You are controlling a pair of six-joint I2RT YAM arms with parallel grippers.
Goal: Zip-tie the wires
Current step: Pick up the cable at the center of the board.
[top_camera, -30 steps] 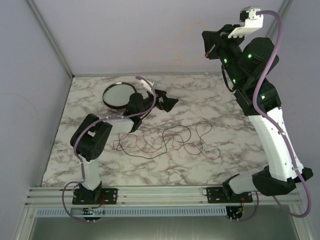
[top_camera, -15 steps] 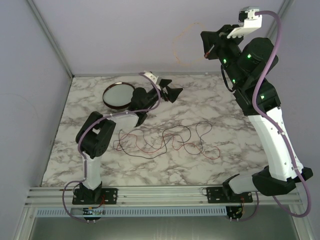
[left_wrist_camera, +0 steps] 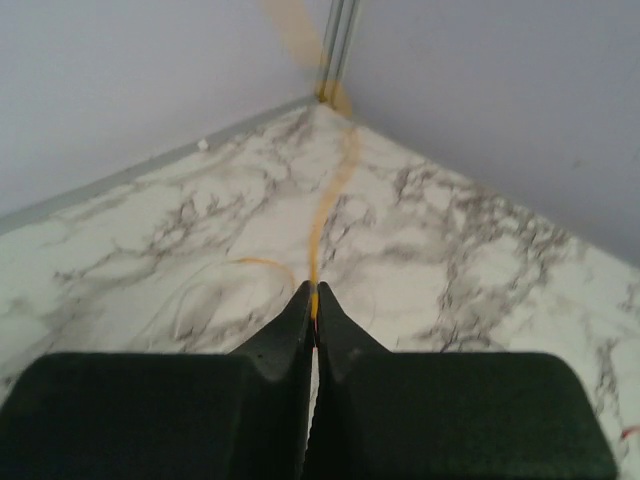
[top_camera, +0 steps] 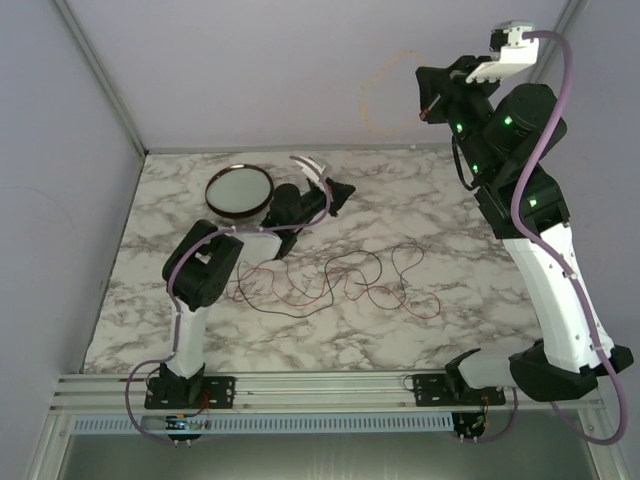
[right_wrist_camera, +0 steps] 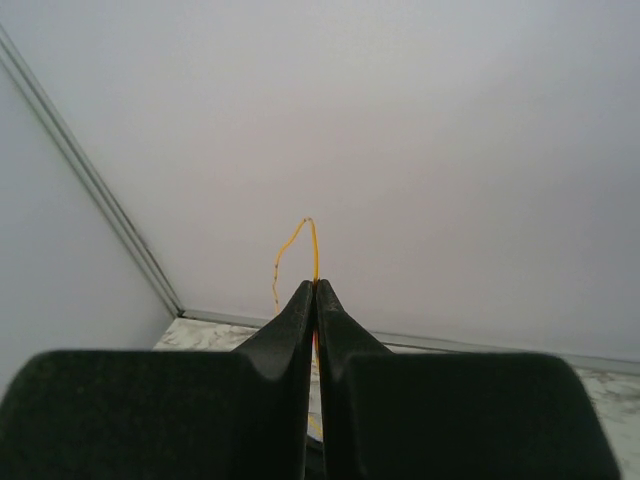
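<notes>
Orange strand — judged to be the tie — leaves both pincers. The right gripper is clenched on it high up, its loop hanging just left of the tips. The left gripper has its jaws pressed together, with an orange line, seemingly the same one, running out from between them. The wires lie loose on the marble table, held by neither pincer — below and behind the left gripper's tips, toward the arm bases, their tangle stretched crosswise. The left arm is much the nearer; it is folded low, elbow raised, forearm reaching forward. The right arm is raised high, elbow bent, the wires far beneath its wrist.
</notes>
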